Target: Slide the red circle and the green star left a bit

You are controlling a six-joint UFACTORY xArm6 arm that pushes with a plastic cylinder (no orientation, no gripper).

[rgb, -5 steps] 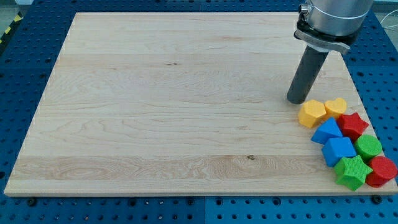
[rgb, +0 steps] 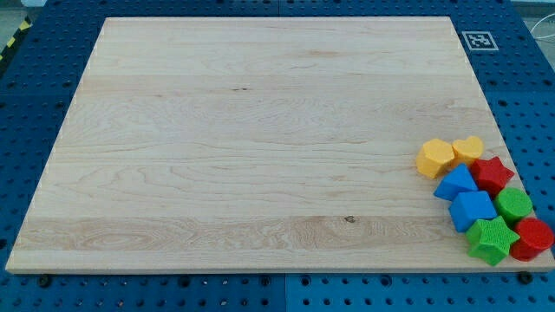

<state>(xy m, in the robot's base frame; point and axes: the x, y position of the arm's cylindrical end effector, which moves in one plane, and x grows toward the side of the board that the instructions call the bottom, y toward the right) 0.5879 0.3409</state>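
Nowhere in the camera view does my tip show, so its place relative to the blocks cannot be told, nor anything of its state.

All the blocks huddle at the lower right of the pale wooden board (rgb: 243, 139), which lies on a blue perforated table (rgb: 35, 295). At the cluster's lower right corner sits the red circle block (rgb: 532, 239), touching the board's right edge region, with the green star block (rgb: 491, 240) pressed against it on the view's left. Just above the green star lies a blue cube-like block (rgb: 473, 210), and above that a second blue block (rgb: 455, 183), its shape hard to make out. A green round-ish block (rgb: 514, 204) sits above the red circle, to the right of the blue cube. Above it lies a red star block (rgb: 492, 173). Topmost in the group are an orange hexagon block (rgb: 435, 158) and, touching its right, a yellow heart block (rgb: 468, 149).

A small black-and-white marker tag (rgb: 478, 40) lies at the board's upper right corner.
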